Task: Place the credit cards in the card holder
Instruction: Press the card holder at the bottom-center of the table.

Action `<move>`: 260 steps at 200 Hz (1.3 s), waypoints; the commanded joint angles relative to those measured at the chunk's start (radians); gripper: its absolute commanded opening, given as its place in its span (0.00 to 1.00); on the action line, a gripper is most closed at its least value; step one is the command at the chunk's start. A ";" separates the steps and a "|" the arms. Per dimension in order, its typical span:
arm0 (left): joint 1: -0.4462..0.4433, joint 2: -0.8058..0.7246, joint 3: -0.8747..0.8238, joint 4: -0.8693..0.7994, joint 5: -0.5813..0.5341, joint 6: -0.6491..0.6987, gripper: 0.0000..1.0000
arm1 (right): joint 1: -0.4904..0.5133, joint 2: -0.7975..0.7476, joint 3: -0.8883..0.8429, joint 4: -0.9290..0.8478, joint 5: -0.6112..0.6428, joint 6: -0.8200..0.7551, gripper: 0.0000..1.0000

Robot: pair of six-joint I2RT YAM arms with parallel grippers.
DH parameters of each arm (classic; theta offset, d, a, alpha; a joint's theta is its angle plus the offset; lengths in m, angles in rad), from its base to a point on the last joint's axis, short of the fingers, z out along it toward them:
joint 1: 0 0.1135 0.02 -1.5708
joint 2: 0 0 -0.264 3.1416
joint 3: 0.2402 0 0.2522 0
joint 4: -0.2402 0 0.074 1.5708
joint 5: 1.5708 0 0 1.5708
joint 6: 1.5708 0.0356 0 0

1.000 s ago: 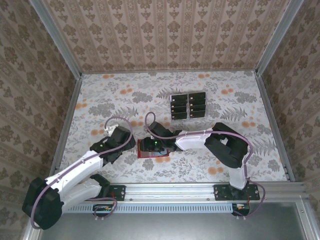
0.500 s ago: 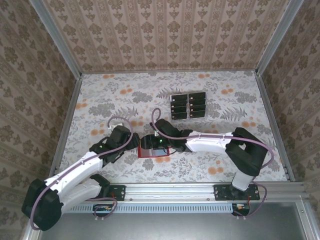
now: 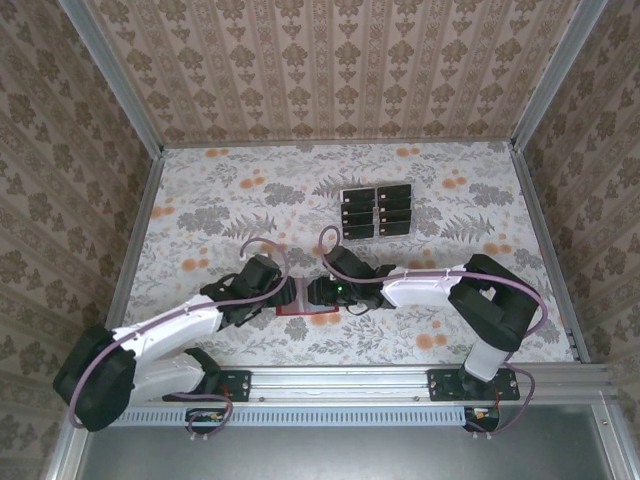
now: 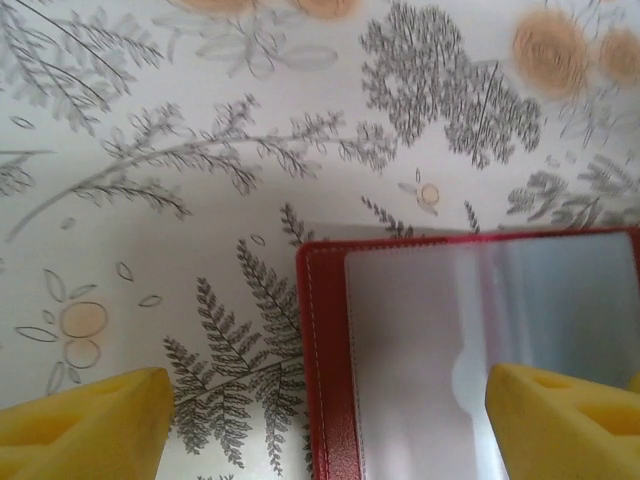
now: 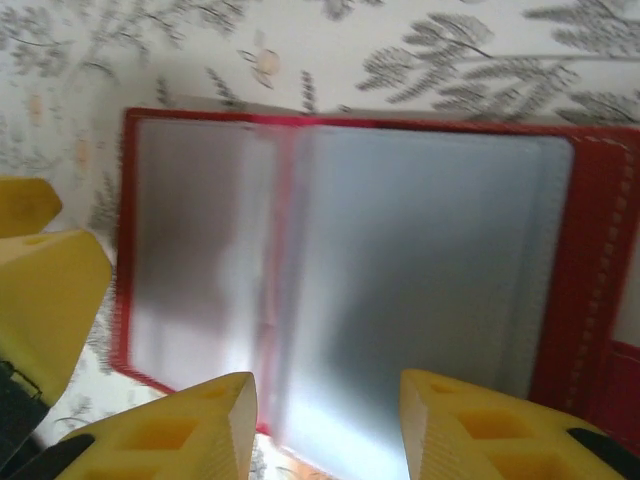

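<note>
Looking down from the top camera, I see the card holder (image 3: 292,304) lying open on the flowered counter (image 3: 220,200), close to the near edge and between my two arms. The left claw (image 3: 277,292) is at the holder's left side and the right claw (image 3: 318,293) is over its middle. The two claws face each other, close together.

On the left wrist camera, the left claw's jaws stand wide apart. One yellow finger (image 4: 90,420) is over bare counter and the other is over the holder's clear inner sleeve, with the red stitched border between them.

On the right wrist camera, the right claw's jaws are apart too. Both yellow fingers (image 5: 170,435) are low over the clear sleeves of the open holder. That picture is blurred, and I cannot tell whether they press on the plastic. A finger of the left claw shows there just beside the holder's left border.

From the top camera, the credit cards (image 3: 376,212) are black and lie in two neat columns. They are farther back and to the right, well apart from the holder and both claws.
</note>
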 commanded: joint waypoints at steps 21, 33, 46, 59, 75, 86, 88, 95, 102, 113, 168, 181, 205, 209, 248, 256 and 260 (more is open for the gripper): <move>-0.017 0.092 0.003 -0.018 -0.057 0.009 0.83 | -0.012 0.025 -0.051 0.030 0.046 0.019 0.43; -0.018 0.111 0.012 -0.054 -0.088 0.000 0.83 | -0.013 0.027 -0.064 0.035 0.053 0.029 0.42; -0.017 0.120 0.012 -0.079 -0.112 -0.009 0.82 | -0.013 0.029 -0.077 0.038 0.061 0.040 0.42; -0.014 0.121 0.007 -0.094 -0.131 -0.020 0.82 | -0.014 0.028 -0.086 0.040 0.067 0.050 0.42; -0.004 0.119 -0.001 -0.102 -0.141 -0.028 0.82 | -0.015 0.024 -0.097 0.041 0.074 0.061 0.42; 0.002 0.118 -0.007 -0.099 -0.141 -0.028 0.82 | -0.014 0.024 -0.102 0.042 0.076 0.069 0.42; 0.003 0.118 -0.008 -0.098 -0.142 -0.028 0.82 | -0.015 0.023 -0.102 0.042 0.077 0.071 0.42; 0.005 0.119 -0.011 -0.098 -0.144 -0.030 0.82 | -0.014 0.023 -0.103 0.041 0.077 0.073 0.42; 0.008 0.119 -0.012 -0.096 -0.146 -0.028 0.82 | -0.015 0.021 -0.100 0.035 0.078 0.075 0.42; 0.012 0.120 -0.017 -0.082 -0.142 -0.024 0.82 | -0.015 0.019 -0.097 0.032 0.077 0.079 0.42; 0.019 0.140 0.016 -0.043 -0.125 0.015 0.82 | -0.032 -0.075 0.016 -0.002 -0.012 -0.038 0.49; 0.019 0.140 0.032 -0.041 -0.116 0.030 0.82 | -0.050 -0.129 0.068 -0.062 -0.028 -0.101 0.51; 0.027 0.119 0.064 -0.050 -0.085 0.053 0.84 | -0.108 -0.216 0.179 -0.228 -0.016 -0.216 0.54; 0.030 0.114 0.068 -0.052 -0.081 0.057 0.84 | -0.122 -0.227 0.194 -0.251 -0.012 -0.235 0.54; 0.076 0.072 0.107 -0.060 -0.036 0.070 0.87 | -0.278 -0.277 0.291 -0.441 0.044 -0.414 0.56; 0.089 0.062 0.115 -0.065 -0.032 0.072 0.88 | -0.310 -0.276 0.306 -0.468 0.061 -0.454 0.57; 0.095 0.057 0.117 -0.069 -0.031 0.072 0.88 | -0.322 -0.274 0.312 -0.481 0.071 -0.474 0.57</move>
